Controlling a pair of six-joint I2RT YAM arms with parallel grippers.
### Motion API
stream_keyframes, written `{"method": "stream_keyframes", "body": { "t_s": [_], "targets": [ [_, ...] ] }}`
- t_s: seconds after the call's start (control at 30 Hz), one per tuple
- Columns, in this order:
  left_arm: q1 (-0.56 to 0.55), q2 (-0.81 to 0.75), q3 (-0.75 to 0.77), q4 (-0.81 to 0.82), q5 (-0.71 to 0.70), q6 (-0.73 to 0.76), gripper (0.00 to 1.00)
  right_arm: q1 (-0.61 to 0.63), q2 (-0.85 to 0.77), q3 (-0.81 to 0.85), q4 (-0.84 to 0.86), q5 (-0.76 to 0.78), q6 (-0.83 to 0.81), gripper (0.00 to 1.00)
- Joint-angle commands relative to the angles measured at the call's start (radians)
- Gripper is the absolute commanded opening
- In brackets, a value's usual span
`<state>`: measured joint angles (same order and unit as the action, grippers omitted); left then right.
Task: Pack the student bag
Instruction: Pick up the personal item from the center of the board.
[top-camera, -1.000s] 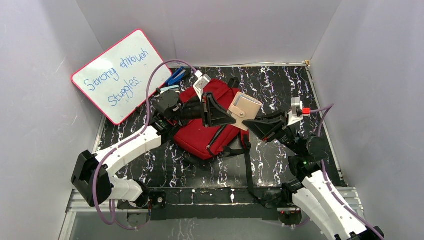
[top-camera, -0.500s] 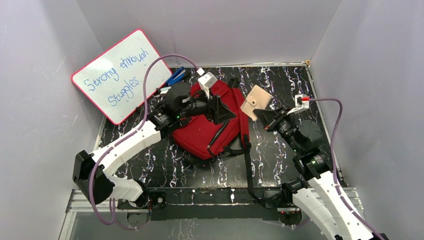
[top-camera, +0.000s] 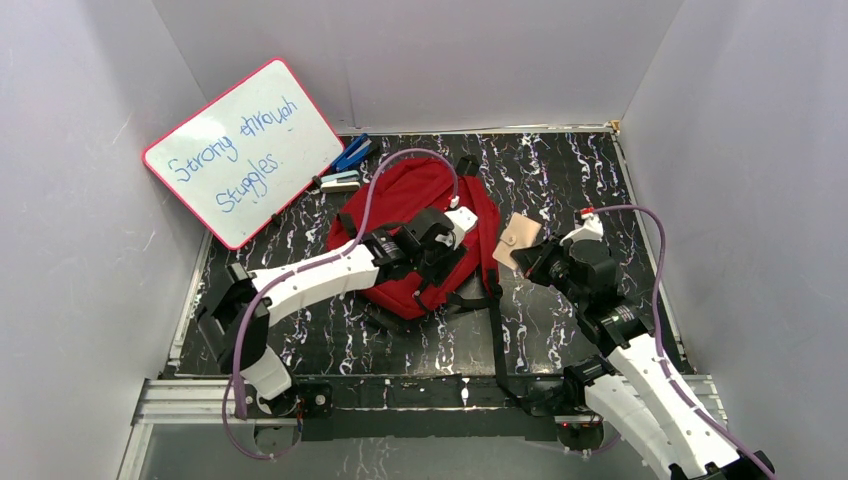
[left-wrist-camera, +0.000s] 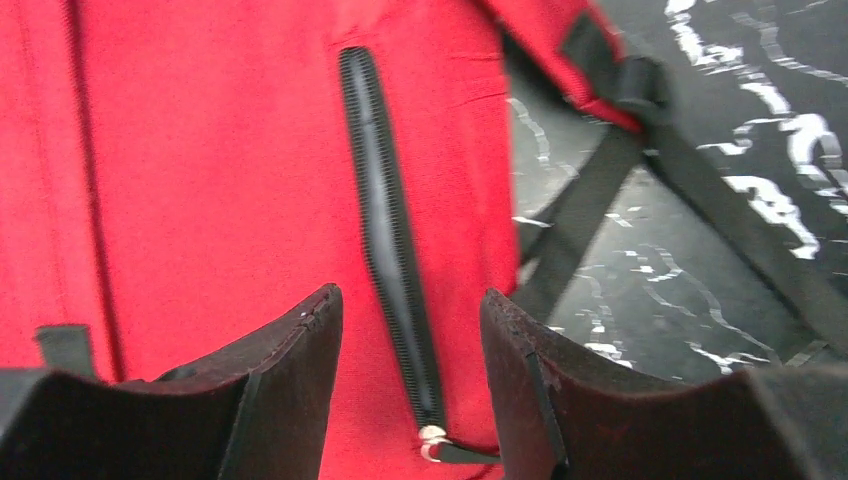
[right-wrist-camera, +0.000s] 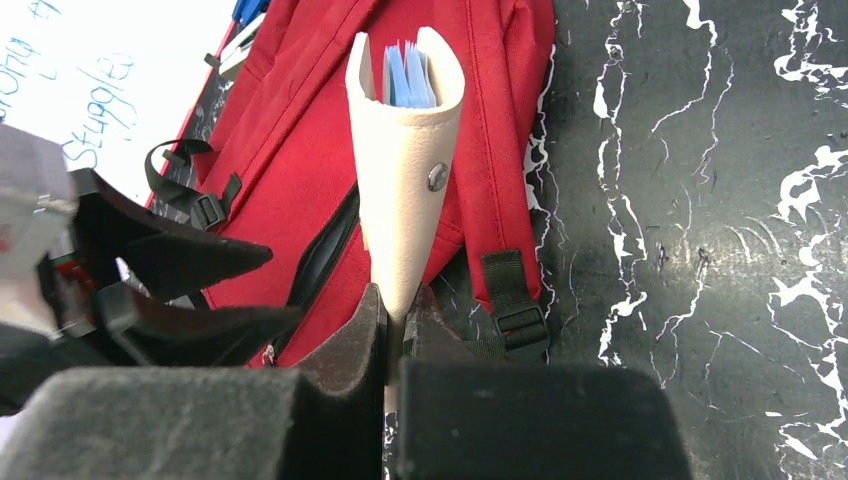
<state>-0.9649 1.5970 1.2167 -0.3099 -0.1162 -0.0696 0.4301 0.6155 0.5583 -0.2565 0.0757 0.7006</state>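
Over on the black, white-veined counter (top-camera: 570, 165), things have changed from a second ago. Then both arms met above the right edge of the student bag (top-camera: 400, 195) with the beige wallet (top-camera: 519, 237) between them. Now the left arm (top-camera: 310, 280) has swung down and nearer, lying low across the bag's near-left part. The right arm (top-camera: 640, 370) has drawn back to the right, taking the wallet with it off the bag's right edge.

A whiteboard (top-camera: 240, 150) with blue writing leans against the left wall at the far left. Some blue pens or clips (top-camera: 350, 152) lie between it and the bag's far corner; I can't tell which. Black straps (left-wrist-camera: 585, 205) trail from the bag's right side onto the counter, and one long strap (top-camera: 497, 330) runs toward the near edge, between the bag and the right arm. From above, the left arm hides much of the bag's near half.

The bag lies flat, left of centre on the counter. The left jaws stand apart just above its red front, holding nothing, with the black pocket zipper (left-wrist-camera: 385, 230) running through the gap and its pull (left-wrist-camera: 435, 442) near the right finger. The right jaws are pinched on the wallet's lower edge, and the wallet stands upright just right of the bag with blue cards (right-wrist-camera: 408, 80) showing at its top.
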Motion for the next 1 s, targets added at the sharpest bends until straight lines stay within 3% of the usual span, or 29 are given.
{"method": "stream_keyframes", "body": {
  "t_s": [0.0,0.5,0.57,0.7,0.83,0.97],
  "targets": [
    [0.003,0.015,0.052,-0.03,-0.181,0.065,0.49,-0.002,-0.002,0.0,0.073,-0.016,0.013,0.0],
    [0.005,0.127,0.097,-0.015,-0.177,0.119,0.45,0.0,-0.01,-0.017,0.067,-0.042,0.025,0.0],
    [0.004,0.139,0.101,-0.011,-0.184,0.128,0.39,0.0,-0.01,-0.018,0.067,-0.047,0.024,0.0],
    [0.005,0.164,0.112,-0.012,-0.203,0.132,0.15,0.0,-0.017,-0.02,0.05,-0.057,0.02,0.0],
    [0.004,0.167,0.106,-0.011,-0.228,0.12,0.0,-0.001,-0.035,-0.03,0.035,-0.061,0.017,0.0],
    [0.005,0.154,0.1,-0.006,-0.253,0.114,0.0,0.0,-0.017,-0.012,0.037,-0.092,0.019,0.0]
  ]
}}
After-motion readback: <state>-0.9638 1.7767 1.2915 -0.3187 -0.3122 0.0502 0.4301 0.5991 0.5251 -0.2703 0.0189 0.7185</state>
